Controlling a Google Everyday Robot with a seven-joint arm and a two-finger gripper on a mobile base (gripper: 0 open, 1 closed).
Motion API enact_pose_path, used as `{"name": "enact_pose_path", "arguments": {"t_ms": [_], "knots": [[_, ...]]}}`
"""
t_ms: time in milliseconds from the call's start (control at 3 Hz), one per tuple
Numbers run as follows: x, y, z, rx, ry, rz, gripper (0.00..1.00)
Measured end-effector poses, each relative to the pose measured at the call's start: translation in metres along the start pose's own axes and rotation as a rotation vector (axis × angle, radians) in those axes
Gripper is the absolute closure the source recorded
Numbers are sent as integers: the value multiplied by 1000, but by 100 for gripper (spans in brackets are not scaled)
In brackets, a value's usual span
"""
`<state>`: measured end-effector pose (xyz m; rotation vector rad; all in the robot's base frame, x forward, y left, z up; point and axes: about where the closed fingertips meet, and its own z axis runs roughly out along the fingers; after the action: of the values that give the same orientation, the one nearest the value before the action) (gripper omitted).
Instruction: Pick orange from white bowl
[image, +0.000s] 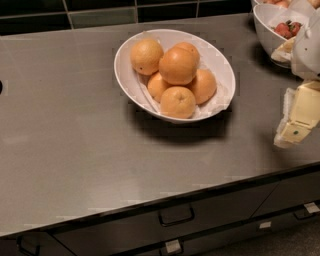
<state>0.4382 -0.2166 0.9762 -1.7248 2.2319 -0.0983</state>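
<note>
Gripper (291, 134): cream-yellow pincer at the right edge of the camera view, hanging over the grey metal counter (65, 140) near its front lip, tip slanting down and leftward. It is open. White arm housing (307, 50): directly above the gripper, cut off by the picture's edge. White bowl (119, 65): wide, shallow, oval, lined with crinkled white paper (220, 102). It stands on the counter well to the left of the gripper and somewhat farther back, apart from it. Orange (177, 66): the largest, deep even colour, on top of the heap in that bowl, left of and beyond the gripper. Paler orange (146, 56): dark speck, touching the orange on the side away from the gripper. Smaller oranges (178, 101): packed beneath and around, one (204, 85) on the side nearest the gripper. Deeper bowl (265, 25): white, beyond the gripper at the counter's back, holding red fruit (288, 29). Dark drawers (175, 215): below the counter, lower left of the gripper.
</note>
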Motion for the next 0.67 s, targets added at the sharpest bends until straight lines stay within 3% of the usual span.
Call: {"name": "enact_pose_path", "arguments": {"t_ms": [333,667], "knots": [[-7,-5,-2,15,-3,-6,0],[-29,-26,-2,33,-31,-28,0]]}}
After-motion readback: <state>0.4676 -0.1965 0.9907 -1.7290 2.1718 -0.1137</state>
